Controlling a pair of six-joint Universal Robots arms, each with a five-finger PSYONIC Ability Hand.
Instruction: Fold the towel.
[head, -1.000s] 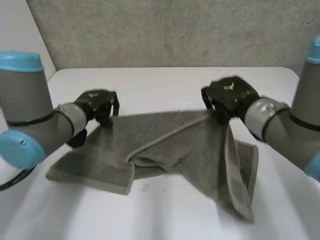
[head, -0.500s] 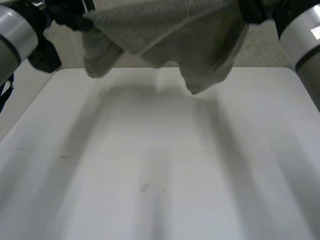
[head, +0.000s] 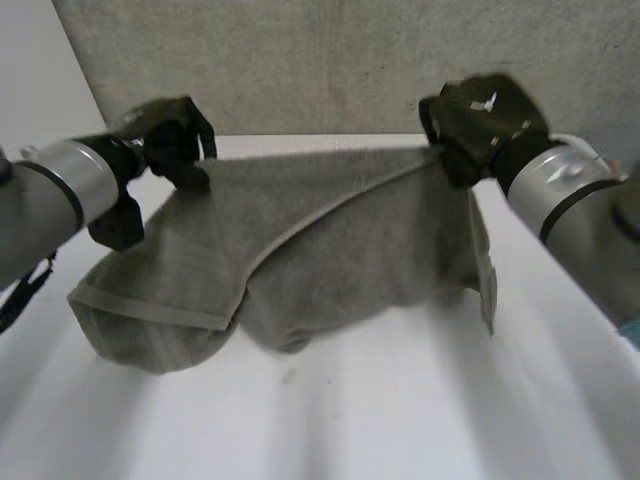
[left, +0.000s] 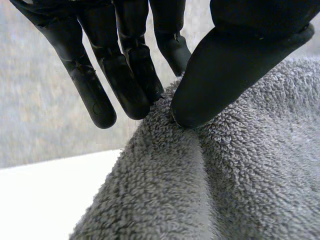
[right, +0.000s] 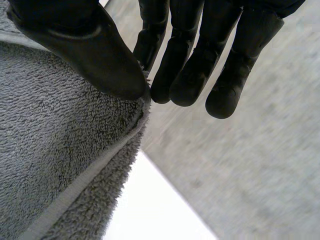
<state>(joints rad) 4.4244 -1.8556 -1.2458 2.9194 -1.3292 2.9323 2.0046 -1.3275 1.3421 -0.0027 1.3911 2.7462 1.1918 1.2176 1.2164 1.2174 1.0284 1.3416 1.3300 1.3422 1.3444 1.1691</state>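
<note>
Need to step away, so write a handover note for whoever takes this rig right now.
Left hand: shut on the towel, pinching the left end of its top edge between thumb and fingers.
Right hand: shut on the right end, same pinch.
Towel: raised between both hands, its lower part bunched and sagging to the table.
Done: grasped and lifted.
Left: no neat fold yet; lay it flat, then fold.

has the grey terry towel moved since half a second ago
Yes, downward. The grey terry towel hung above the white table's far edge; now it sags well below that edge.
</note>
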